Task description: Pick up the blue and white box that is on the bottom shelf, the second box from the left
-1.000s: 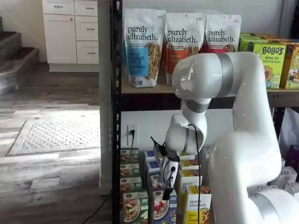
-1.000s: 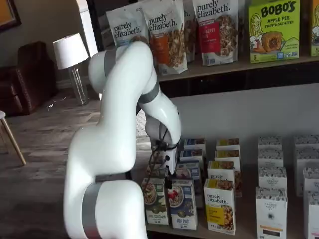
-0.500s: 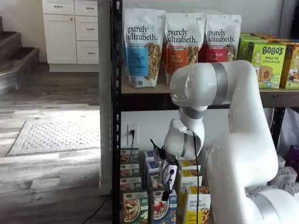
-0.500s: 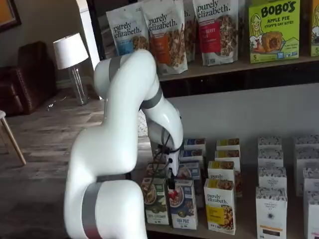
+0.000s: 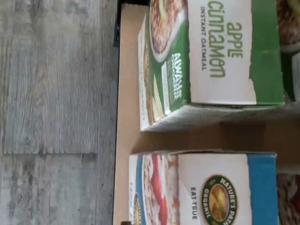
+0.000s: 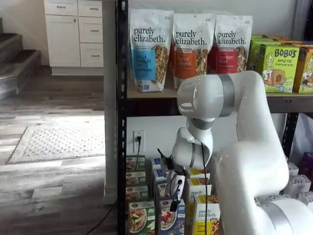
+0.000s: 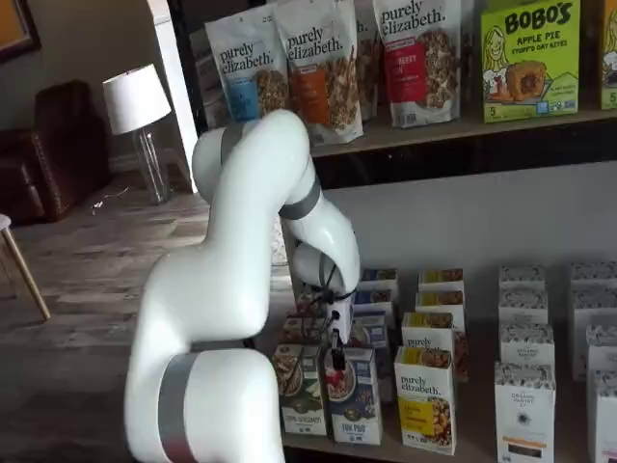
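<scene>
The blue box [image 7: 354, 395] is a small upright carton at the front of the bottom shelf [image 7: 453, 448], just right of the green carton [image 7: 301, 388] and left of the yellow "purely elizabeth" carton [image 7: 425, 398]. Its front shows a white upper band, a bowl of granola with red berries, and a blue lower part. In the wrist view the same box [image 5: 201, 187] shows a blue end band, a white panel with a round "Nature's Path Organic" seal, and the red-flecked bowl picture; the green carton [image 5: 206, 61], marked "apple cinnamon instant oatmeal", stands beside it with a strip of shelf board between them.

The gripper [image 7: 335, 349] hangs just above the front row, over the blue box, and shows in both shelf views [image 6: 174, 192]. Its fingers are too small and side-on to show a gap, so their spread cannot be told from the pictures; nothing is seen held.

Compared with a second ago, the arm's elbow has sunk and swung toward the shelf, and the gripper sits slightly lower. The cartons stand unchanged.
</scene>
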